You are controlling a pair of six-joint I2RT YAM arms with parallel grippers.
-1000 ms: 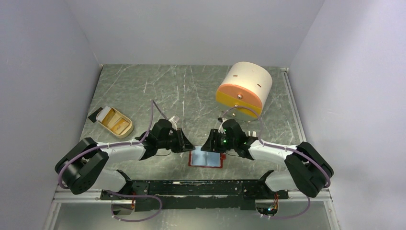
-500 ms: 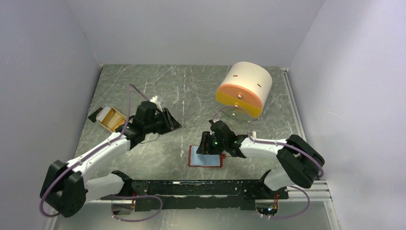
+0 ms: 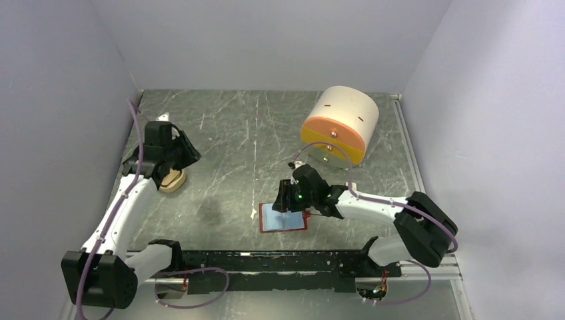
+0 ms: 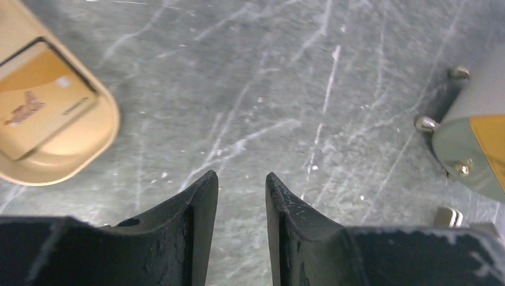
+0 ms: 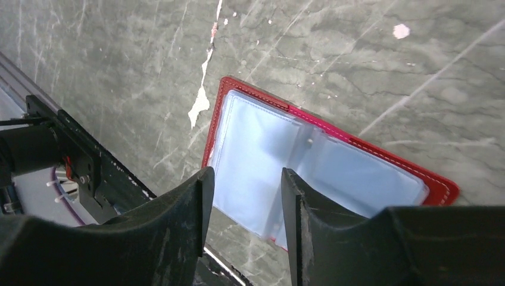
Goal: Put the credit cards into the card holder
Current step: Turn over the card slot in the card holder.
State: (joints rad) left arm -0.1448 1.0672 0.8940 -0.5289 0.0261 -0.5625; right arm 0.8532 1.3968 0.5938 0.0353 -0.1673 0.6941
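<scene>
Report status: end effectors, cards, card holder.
Left end effector open, empty, near tray holding a gold credit card. Right end effector open above the open card holder. Nothing blocking the holder.

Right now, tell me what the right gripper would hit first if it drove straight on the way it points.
The right gripper, jaws apart, points down at the open card holder; it would likely land on its pale blue inside first. How much gap remains is unclear.
</scene>
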